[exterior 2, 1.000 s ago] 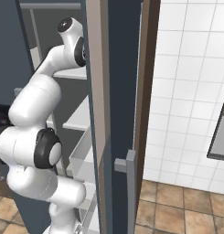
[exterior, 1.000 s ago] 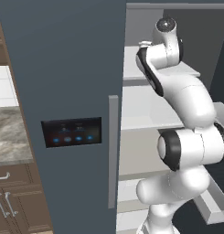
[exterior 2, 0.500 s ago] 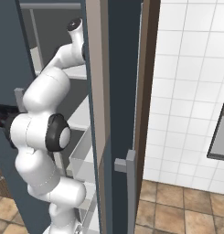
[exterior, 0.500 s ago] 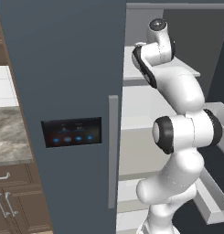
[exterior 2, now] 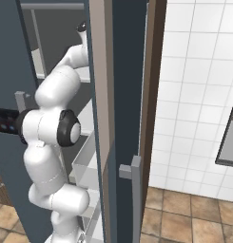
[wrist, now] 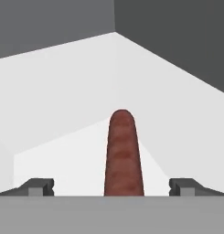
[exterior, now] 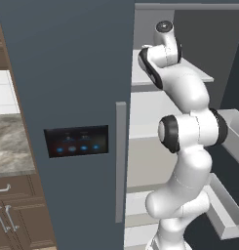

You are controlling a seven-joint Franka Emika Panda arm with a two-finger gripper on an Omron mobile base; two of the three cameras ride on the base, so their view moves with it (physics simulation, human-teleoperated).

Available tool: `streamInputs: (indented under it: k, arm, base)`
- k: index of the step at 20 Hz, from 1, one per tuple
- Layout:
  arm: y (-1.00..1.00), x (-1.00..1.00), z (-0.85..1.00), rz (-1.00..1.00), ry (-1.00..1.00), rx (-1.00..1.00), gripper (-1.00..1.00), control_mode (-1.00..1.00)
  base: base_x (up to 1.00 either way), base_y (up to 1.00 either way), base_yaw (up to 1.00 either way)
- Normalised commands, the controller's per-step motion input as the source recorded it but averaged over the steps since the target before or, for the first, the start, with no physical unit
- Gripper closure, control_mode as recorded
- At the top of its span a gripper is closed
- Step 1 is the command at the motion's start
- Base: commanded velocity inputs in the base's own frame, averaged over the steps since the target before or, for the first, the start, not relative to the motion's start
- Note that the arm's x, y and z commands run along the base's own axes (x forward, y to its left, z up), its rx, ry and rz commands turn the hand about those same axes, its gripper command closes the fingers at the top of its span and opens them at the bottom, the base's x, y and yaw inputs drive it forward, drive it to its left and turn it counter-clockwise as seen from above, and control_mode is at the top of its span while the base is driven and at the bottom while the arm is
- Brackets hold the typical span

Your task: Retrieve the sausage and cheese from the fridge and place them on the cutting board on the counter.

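A reddish-brown sausage lies on a white shelf inside the fridge, pointing away from the hand. My gripper is open, one fingertip on each side of the sausage's near end and well apart from it. In the left base view the white arm reaches up into the open right half of the fridge at an upper shelf. The cheese and the cutting board are out of view. A strip of the marble counter shows left of the fridge.
The shut left fridge door carries a grey bar handle and a blue-lit panel. The open right door stands close beside the arm, with door bins. Brown cabinets sit under the counter. A white tiled wall lies to the right.
The arm has stretched deeper into the fridge, with its elbow rising and the hand moving toward the upper shelf. The gripper has stayed open.
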Motion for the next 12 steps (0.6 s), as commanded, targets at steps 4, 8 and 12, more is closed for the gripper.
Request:
streamInputs:
  k: [4, 8, 12]
  arm:
    - [-0.04, 0.01, -0.20, -0.01, 0.01, 0.03, -1.00, -1.00]
    - [-0.05, 0.00, -0.11, -0.03, 0.01, 0.05, -1.00, -1.00]
    - [0.00, 0.05, -0.27, -0.03, 0.00, 0.05, -1.00, -1.00]
  base:
    - [0.00, 0.00, 0.00]
    - [0.00, 0.00, 0.00]
    - [0.00, 0.00, 0.00]
